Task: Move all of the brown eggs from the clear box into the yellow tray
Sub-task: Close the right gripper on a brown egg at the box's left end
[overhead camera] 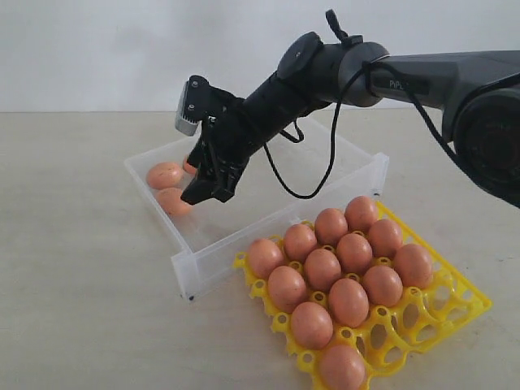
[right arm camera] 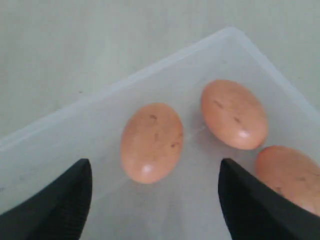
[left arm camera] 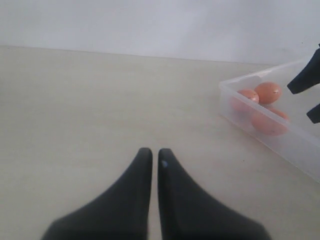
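**Right gripper** (overhead camera: 210, 188): jaws spread wide, holding nothing. It hangs low inside the clear box (overhead camera: 223, 252); in its wrist view one egg lies between the fingers (right arm camera: 50, 205), untouched.

**Left gripper** (left arm camera: 151, 152): fingers drawn almost together with only a slit between, holding nothing, above the bare table (left arm camera: 75, 125).

**Brown eggs** (overhead camera: 165, 175): three lie in the box, clustered at its 9 o'clock end in the exterior view. Over a dozen more sit in cups of the yellow tray (overhead camera: 455, 313).

**Yellow tray**: at 5 o'clock of the scene, just beside the box's near wall.
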